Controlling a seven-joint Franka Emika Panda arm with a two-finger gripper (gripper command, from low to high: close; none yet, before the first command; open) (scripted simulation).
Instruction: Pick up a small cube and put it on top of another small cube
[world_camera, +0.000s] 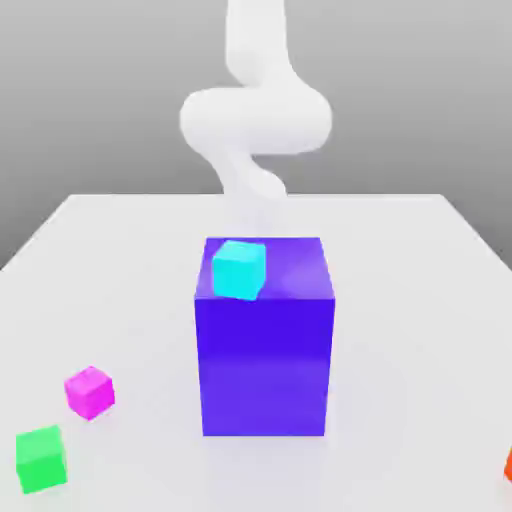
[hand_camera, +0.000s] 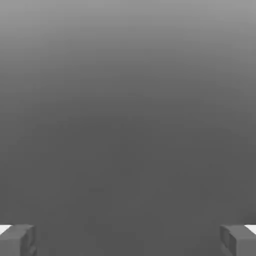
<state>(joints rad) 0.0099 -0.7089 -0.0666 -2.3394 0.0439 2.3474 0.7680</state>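
We see our gripper (hand_camera: 128, 240) with fingers (hand_camera: 17, 240) spread wide, nothing between them; the cyan cube (world_camera: 239, 269) sits slightly turned atop the blue block (world_camera: 265, 345).

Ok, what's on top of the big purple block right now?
A small cyan cube sits on the big purple block, near its top face's exterior-view left. The block hides whatever lies on the table behind it.
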